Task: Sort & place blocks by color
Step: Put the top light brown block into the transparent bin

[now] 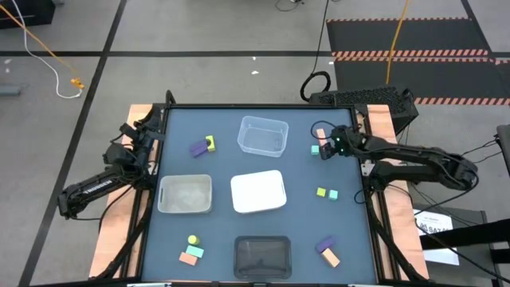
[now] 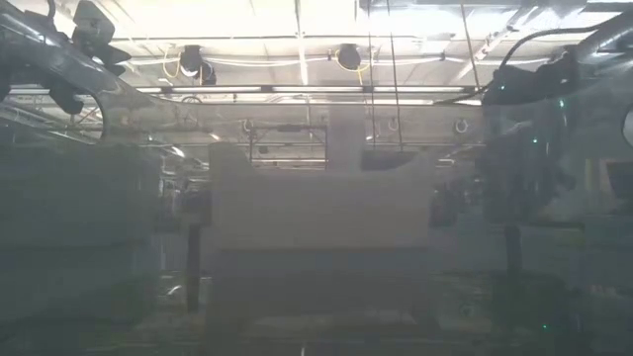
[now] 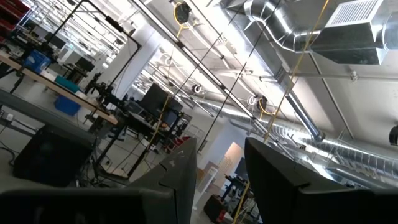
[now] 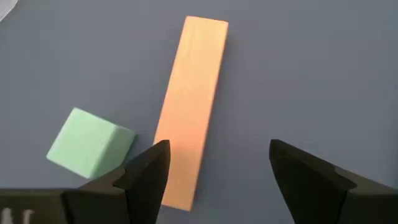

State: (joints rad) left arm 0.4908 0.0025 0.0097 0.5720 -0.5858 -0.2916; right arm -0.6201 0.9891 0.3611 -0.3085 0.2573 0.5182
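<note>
My right gripper [image 1: 324, 151] hovers open at the table's far right, slanting down over a salmon-orange bar [image 4: 189, 112] and a mint cube [image 4: 90, 149]. Both lie flat on the dark table. In the right wrist view one finger [image 4: 146, 174] stands over the bar's near end and the other [image 4: 305, 177] over bare table beside it. I see no contact. My left gripper [image 3: 221, 180] waits at the table's left edge [image 1: 137, 134], pointing up into the room, with a narrow gap between its fingers and nothing in it.
A clear bin [image 1: 263, 135], a frosted bin [image 1: 185, 194], a white bin [image 1: 258, 191] and a dark bin [image 1: 262, 257] stand mid-table. Other blocks lie in small groups: purple and yellow [image 1: 201, 146], yellow-green and teal [image 1: 327, 193], near left [image 1: 191, 251], near right [image 1: 327, 250].
</note>
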